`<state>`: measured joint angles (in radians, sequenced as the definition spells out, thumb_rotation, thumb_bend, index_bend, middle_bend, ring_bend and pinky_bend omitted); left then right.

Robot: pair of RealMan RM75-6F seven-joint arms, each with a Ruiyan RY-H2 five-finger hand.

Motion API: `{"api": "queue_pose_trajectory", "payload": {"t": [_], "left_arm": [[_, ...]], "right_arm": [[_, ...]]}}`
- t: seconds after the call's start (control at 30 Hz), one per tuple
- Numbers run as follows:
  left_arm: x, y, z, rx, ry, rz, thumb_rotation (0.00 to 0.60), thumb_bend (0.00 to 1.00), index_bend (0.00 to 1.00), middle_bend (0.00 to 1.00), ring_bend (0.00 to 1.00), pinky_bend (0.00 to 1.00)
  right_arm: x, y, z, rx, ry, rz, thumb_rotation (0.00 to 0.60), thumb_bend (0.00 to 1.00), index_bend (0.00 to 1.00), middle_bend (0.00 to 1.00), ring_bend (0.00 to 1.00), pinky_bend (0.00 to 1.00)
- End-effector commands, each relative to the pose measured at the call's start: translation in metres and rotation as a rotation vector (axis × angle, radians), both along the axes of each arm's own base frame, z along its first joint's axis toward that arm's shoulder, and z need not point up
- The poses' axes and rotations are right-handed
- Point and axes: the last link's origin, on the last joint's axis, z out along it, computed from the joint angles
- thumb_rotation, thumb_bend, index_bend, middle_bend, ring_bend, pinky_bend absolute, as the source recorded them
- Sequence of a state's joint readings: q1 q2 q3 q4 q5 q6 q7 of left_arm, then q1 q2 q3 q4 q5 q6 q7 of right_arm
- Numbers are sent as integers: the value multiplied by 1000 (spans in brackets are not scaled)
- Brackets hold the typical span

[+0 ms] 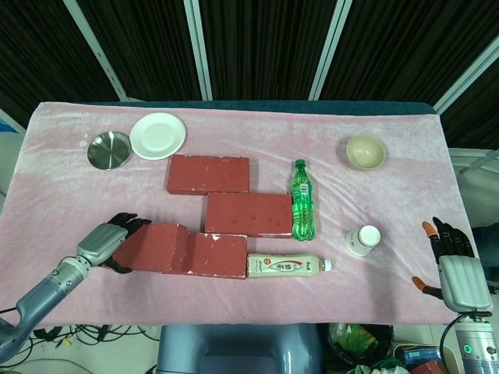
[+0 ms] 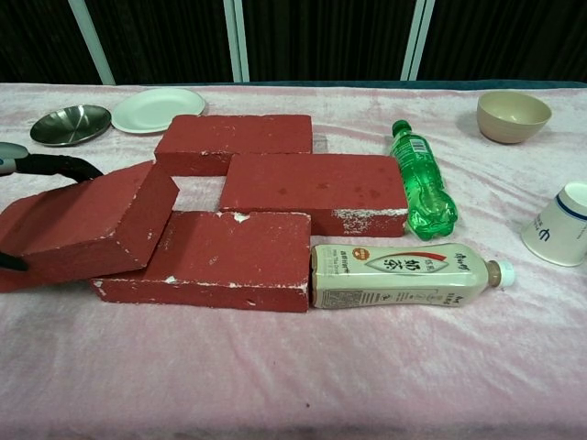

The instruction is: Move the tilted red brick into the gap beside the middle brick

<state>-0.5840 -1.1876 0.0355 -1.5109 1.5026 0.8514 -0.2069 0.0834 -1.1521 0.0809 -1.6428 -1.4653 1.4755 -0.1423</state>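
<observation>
Left hand (image 1: 105, 240): your fingers (image 1: 125, 222) are spread over the outer end of the tilted brick (image 1: 153, 246), with one dark tip showing low on its near edge in the chest view. It looks like a grasp across that end, though you cannot tell how firm.

Tilted brick: it lies at 3 o'clock from your left hand, touching it. Its long axis runs 9 to 3. The far end is propped on the front brick (image 1: 216, 255), the hand end low by the cloth.

Gap (image 2: 197, 193): it sits at about 1 o'clock from the tilted brick, left of the middle brick (image 1: 247, 213) and between the back brick (image 1: 207, 174) and the front brick.

Right hand (image 1: 453, 269): it is well apart at the table's 4 o'clock corner, fingers apart and holding nothing. Your left hand is the nearer one by far.
</observation>
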Motion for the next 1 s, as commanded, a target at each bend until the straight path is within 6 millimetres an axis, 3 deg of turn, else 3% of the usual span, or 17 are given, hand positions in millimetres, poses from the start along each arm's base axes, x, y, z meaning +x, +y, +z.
{"api": "queue_pose_trajectory", "payload": {"t": [0.03,0.23,0.4,0.57,0.73,1.0], "left_arm": [[3,2,1,28,-5,-13,600,301,195,268,0,0],[10,11,21,108,7,-43,600,307,252,305,0,0],[22,34,50,174,48,-46,600,307,241,297,0,0],[49,66,67,171,111,-61,600,307,244,293,0,0],[70,89,61,94,201,-60,600,307,243,279,0,0],[78,108,43,78,284,-45,600,307,247,279,0,0]], "right_arm": [[0,0,0,1,-1,-2,600,42,0,0,0,78],[0,0,0,4,-8,-7,600,42,0,0,0,78],[0,0,0,7,-8,-8,600,42,0,0,0,78],[0,0,-1,9,-10,-12,600,42,0,0,0,78],[0,0,-1,8,-11,-17,600,42,0,0,0,78],[0,0,0,10,-15,-20,600,42,0,0,0,78]]}}
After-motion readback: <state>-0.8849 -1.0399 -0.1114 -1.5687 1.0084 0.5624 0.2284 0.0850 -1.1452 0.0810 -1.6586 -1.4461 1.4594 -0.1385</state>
